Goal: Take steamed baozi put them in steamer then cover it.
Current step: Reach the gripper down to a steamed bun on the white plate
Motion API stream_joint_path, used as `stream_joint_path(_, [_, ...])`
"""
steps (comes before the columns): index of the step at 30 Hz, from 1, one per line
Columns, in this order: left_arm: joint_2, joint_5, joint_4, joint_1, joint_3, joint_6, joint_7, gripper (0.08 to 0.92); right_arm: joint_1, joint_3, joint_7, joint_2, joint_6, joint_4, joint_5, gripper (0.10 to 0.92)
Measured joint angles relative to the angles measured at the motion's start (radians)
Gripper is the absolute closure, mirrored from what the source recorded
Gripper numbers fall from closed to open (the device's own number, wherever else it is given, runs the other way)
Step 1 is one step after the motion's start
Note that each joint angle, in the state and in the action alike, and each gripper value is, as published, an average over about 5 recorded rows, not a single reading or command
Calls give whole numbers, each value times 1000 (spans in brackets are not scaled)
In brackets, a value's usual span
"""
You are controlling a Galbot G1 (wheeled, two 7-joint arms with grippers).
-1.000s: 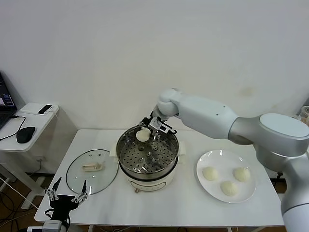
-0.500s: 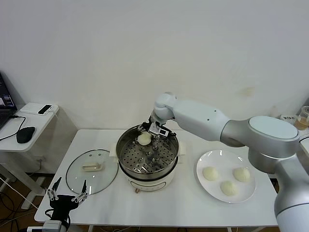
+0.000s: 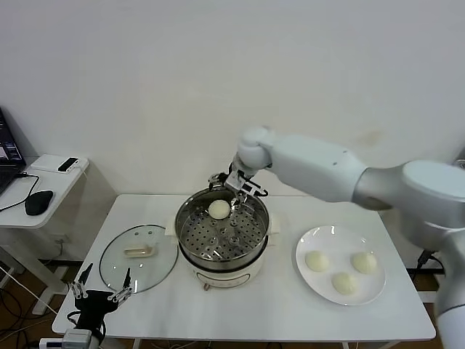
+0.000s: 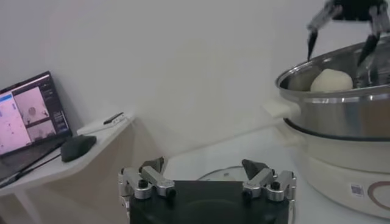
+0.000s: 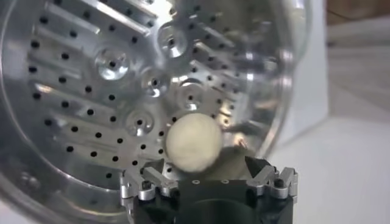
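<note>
One baozi [image 3: 219,209] lies on the perforated floor at the back of the steamer [image 3: 187,229]. My right gripper [image 3: 236,182] hangs open and empty just above the steamer's back rim, apart from that bun. In the right wrist view the bun [image 5: 194,143] lies free on the steamer floor [image 5: 91,79] beyond the open gripper [image 5: 206,173]. Three more baozi [image 3: 343,282] sit on the white plate [image 3: 312,240] to the right. The glass cover [image 3: 138,252] lies flat on the table left of the steamer. My left gripper [image 3: 98,294] is parked open at the table's front left corner.
A side desk [image 3: 43,182] with a mouse and laptop stands at the far left. In the left wrist view the steamer [image 4: 341,109] with the bun [image 4: 332,79] stands ahead of the open left gripper [image 4: 204,173], with the right gripper [image 4: 344,24] above it.
My right gripper lowered the bun into the steamer, let it go, and rose back above the rim. The left arm has not moved.
</note>
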Motion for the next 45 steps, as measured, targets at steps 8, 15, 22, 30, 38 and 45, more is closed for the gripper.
stream_joint_path(8, [32, -37, -4, -28, -4, 21, 7, 177, 61, 5, -44, -250, -264, 221, 140, 203])
stream_joint_path(15, [59, -55, 8, -47, 2, 26, 9, 177, 51, 12, -75, -511, -393, 394, 176, 203])
stream_joint_path(22, [76, -77, 15, -56, -9, 30, 9, 177, -49, 58, -85, -710, -460, 506, 154, 203])
stream_joint_path(30, [67, -87, 22, -60, -10, 33, 8, 177, -306, 214, -74, -800, -506, 541, 83, 203])
stream_joint_path(38, [65, -92, 28, -59, -24, 34, 8, 177, -526, 350, -61, -797, -518, 513, 11, 203])
stream_joint_path(45, [59, -93, 32, -59, -30, 34, 7, 177, -622, 405, -46, -756, -518, 457, -30, 203])
